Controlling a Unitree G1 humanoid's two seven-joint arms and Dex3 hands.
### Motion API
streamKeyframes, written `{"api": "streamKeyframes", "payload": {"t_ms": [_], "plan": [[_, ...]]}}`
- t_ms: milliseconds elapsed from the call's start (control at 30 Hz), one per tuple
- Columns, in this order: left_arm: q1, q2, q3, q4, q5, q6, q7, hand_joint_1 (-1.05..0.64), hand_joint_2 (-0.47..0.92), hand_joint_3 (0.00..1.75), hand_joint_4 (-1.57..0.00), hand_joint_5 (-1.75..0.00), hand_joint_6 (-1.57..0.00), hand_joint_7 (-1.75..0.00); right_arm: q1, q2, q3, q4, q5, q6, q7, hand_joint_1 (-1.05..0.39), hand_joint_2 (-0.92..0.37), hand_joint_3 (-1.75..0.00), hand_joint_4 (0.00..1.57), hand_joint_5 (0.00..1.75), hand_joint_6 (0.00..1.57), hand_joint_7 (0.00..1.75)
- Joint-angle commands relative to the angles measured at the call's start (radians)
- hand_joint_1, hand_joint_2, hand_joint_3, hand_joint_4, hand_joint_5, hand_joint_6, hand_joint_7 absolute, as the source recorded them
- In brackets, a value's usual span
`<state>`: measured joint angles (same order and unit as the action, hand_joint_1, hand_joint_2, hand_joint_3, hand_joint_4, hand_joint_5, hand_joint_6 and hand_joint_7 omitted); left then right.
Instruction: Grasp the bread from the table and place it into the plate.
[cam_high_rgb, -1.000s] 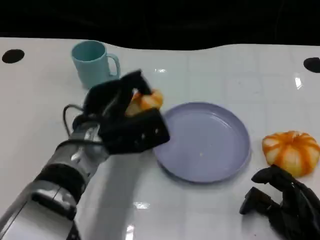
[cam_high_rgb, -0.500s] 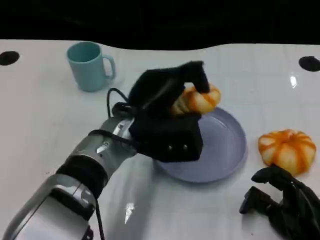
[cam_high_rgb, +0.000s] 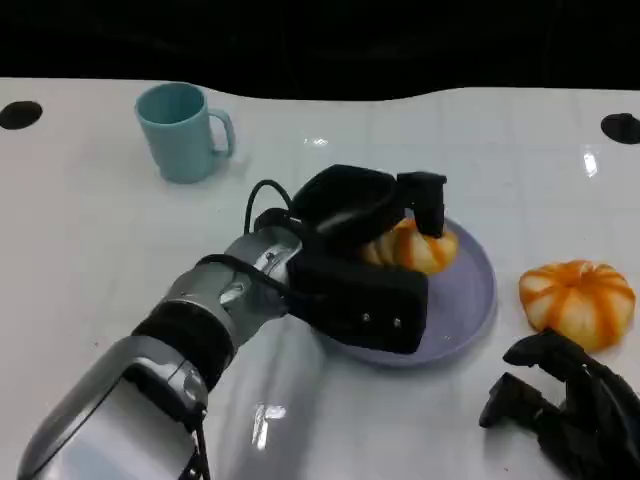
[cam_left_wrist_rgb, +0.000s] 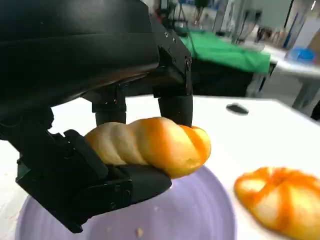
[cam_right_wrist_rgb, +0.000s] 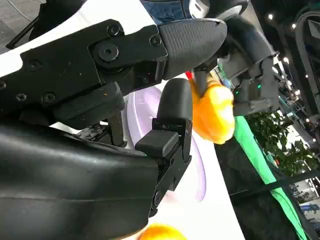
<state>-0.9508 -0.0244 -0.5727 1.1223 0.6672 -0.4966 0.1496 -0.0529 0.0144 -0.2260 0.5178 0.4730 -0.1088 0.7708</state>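
Teal mug (cam_high_rgb: 183, 130): standing at the tabletop's (cam_high_rgb: 80, 230) far left, as before. Left robot hand (cam_high_rgb: 365, 255): gripping the bread (cam_high_rgb: 415, 247), now moved sideways over the plate (cam_high_rgb: 470, 310) from its earlier position. Round orange bun (cam_high_rgb: 577, 303): lying right of the plate; right robot hand (cam_high_rgb: 565, 400): still hovering nearby, fingers curled around nothing.

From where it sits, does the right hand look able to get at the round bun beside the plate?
Probably yes: the right hand hovers open above the table just in front of the round bun, with bare tabletop between them. The left hand is busy over the plate.
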Motion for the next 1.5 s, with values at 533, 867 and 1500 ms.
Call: {"api": "streamKeyframes", "payload": {"t_ms": [533,867,1500], "plan": [[-0.073,0.048,0.001,-0.019,-0.031,0.113,-0.401,-1.04,0.92,0.78,0.00,-0.10,-0.09,-0.01,0.012,-0.018,-0.006,-0.009,0.014,0.014,-0.005,-0.53,-0.92,-0.20,0.68,1.48,0.61,1.16],[0.012,0.107,0.131,-0.123,-0.199,0.060,-0.508,-1.03,0.92,0.81,-0.04,-0.10,-0.10,-0.01,0.016,-0.013,-0.004,-0.016,0.009,0.002,-0.014,-0.53,-0.92,-0.20,0.70,1.46,0.63,1.13],[0.550,0.028,0.666,-0.700,-1.220,0.578,-0.921,-0.65,0.92,0.42,-0.70,-0.52,-0.58,-0.20,0.021,-0.018,0.003,-0.034,0.006,0.013,-0.033,-0.54,-0.92,-0.19,0.69,1.47,0.63,1.14]]}}
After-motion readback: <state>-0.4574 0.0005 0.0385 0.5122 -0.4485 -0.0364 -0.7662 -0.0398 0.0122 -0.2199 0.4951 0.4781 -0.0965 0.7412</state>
